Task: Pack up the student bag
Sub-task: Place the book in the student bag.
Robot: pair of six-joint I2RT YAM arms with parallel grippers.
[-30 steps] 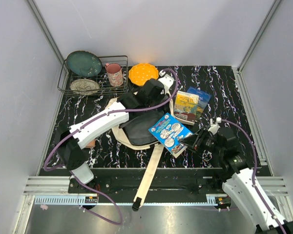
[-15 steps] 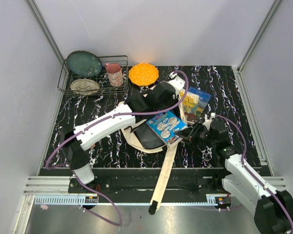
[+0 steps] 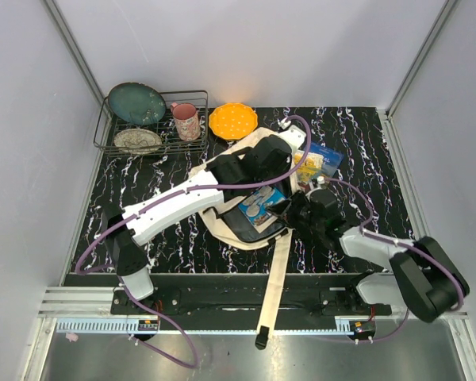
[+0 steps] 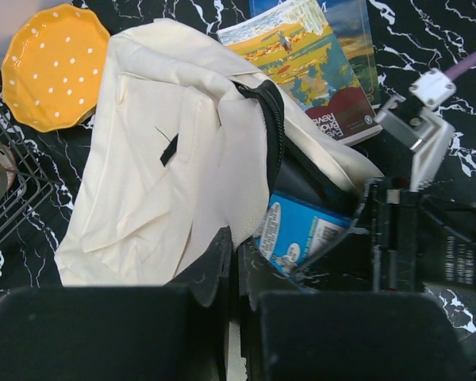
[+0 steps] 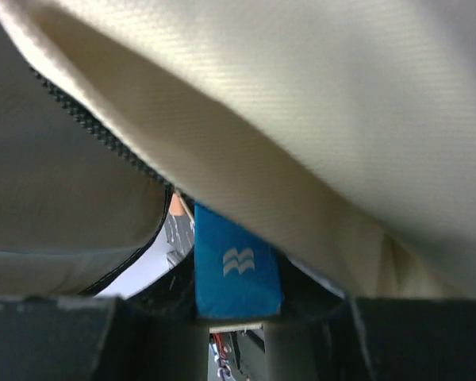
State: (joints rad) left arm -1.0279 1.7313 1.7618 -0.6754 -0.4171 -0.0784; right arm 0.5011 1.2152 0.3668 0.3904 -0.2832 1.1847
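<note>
On black marbled table [image 3: 365, 135] | grey walls [image 3: 262, 48] | student bag [image 4: 159, 159] centre

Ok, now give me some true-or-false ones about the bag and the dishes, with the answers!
1. A blue book pokes into the open mouth of the bag. True.
2. The orange plate sits inside the wire rack. False: it is on the table, beside the rack.
3. The pink mug stands in the rack. True.
4. The left fingers are open and hold nothing. False: they are shut on the bag's cloth.
</note>
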